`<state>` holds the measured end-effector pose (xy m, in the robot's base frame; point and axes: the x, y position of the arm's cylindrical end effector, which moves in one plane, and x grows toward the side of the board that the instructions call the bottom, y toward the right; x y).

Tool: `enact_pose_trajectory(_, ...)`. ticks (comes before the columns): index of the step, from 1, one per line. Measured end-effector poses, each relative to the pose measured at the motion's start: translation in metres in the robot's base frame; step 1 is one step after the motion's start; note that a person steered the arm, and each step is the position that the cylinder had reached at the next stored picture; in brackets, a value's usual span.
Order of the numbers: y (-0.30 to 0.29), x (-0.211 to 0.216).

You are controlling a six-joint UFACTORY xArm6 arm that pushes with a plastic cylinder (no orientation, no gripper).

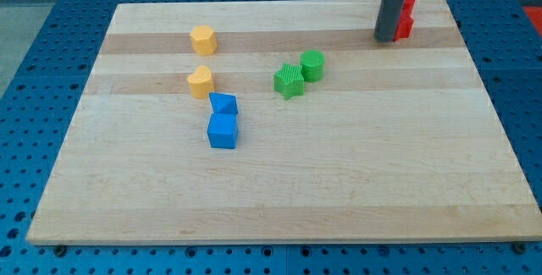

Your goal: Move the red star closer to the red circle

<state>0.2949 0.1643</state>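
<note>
Standing at the desk's point(279, 182) top right, my tip point(387, 39) hides most of the red blocks point(407, 17). My hand is here. Star and circle are distinguishable; pushing blindly risks shoving one over the edge.

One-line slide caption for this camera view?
My tip rests against red blocks at the board's top right; yellow, green and blue pairs sit mid-board.

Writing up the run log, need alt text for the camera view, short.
A dark rod's tip rests at the wooden board's top right, against red blocks it partly hides. Mid-board sit two green blocks, two yellow blocks to their left, and two blue blocks touching below those.
</note>
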Motion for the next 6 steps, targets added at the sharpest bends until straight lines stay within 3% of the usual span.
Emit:
enact_pose_trajectory(2,-0.029,-0.018)
enact_pose_trajectory(6,0.01,-0.018)
